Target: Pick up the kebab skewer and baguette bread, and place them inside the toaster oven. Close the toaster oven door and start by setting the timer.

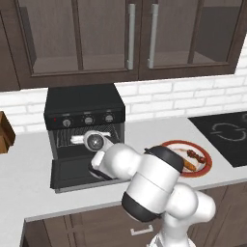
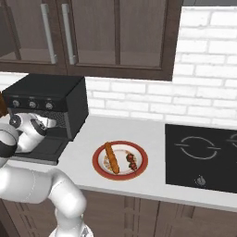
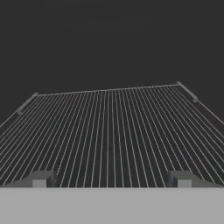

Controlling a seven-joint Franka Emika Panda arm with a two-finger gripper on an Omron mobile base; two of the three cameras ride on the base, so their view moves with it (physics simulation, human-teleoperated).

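While its door (image 1: 72, 174) lay dropped open on the counter (image 1: 29, 188), the black toaster oven (image 1: 84, 103) received the gripper (image 3: 111, 178), jaws wide and empty above the wire rack (image 3: 109, 131). Baguette bread (image 2: 111, 157) and kebab skewer (image 2: 131, 161) rested apart on the red-rimmed plate (image 2: 98, 163).

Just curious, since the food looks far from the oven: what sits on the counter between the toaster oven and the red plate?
Nothing: in the right base view, bare counter separates the toaster oven from the plate.
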